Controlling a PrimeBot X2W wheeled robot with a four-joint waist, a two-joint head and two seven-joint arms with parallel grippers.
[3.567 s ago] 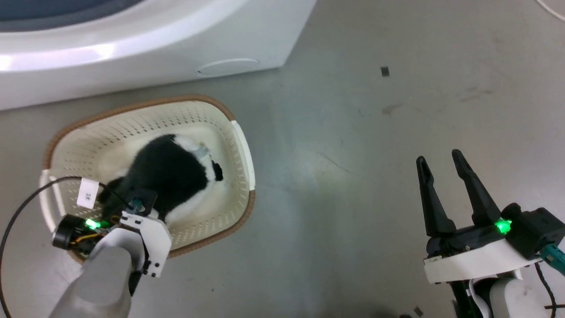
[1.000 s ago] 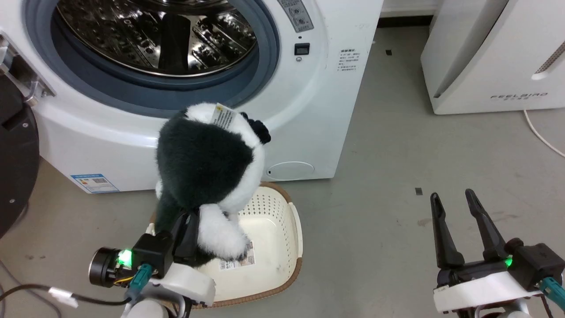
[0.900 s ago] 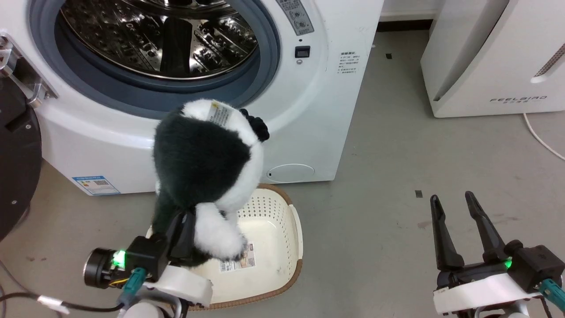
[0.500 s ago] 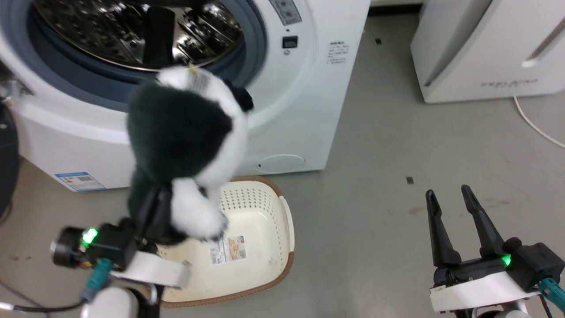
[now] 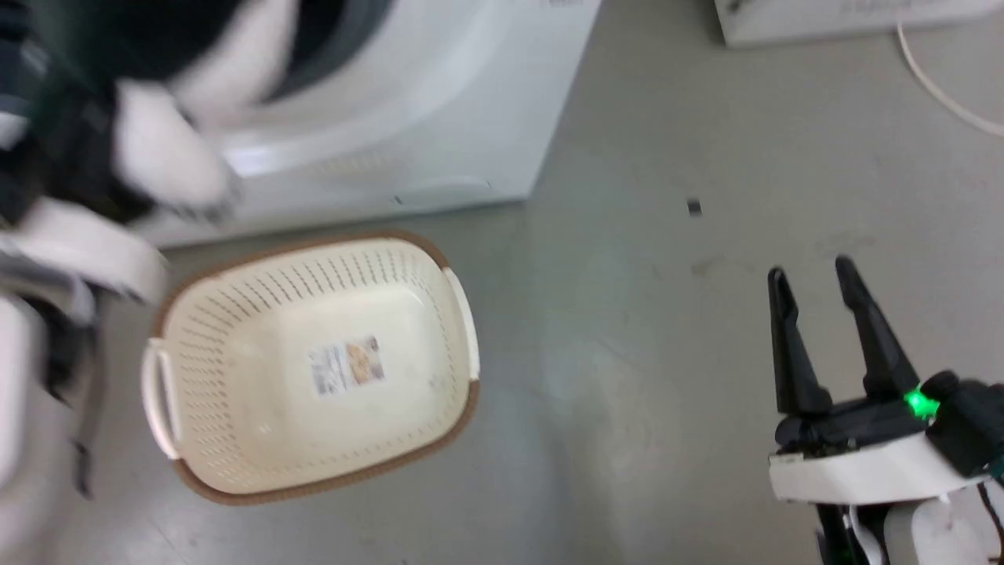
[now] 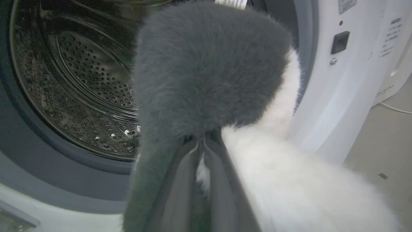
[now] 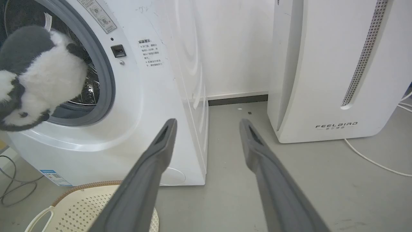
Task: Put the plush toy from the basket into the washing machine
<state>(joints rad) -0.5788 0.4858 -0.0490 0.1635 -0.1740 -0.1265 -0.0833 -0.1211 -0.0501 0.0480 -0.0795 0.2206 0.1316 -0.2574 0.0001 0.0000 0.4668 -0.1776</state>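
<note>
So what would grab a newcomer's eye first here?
The black-and-white plush toy, pinched in the left pincer, hangs at the open port of the washing machine, with the shiny steel drum behind it. On the floor below sits the empty cream basket. The right pincer is open at the head view's lower right.

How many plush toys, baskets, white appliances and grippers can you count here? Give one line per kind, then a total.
Plush toys: 1, the plush toy
Baskets: 1, the basket
White appliances: 2, the washing machine and the FEELBIRD appliance
Grippers: 2, the left gripper and the right gripper
Total: 6
</note>
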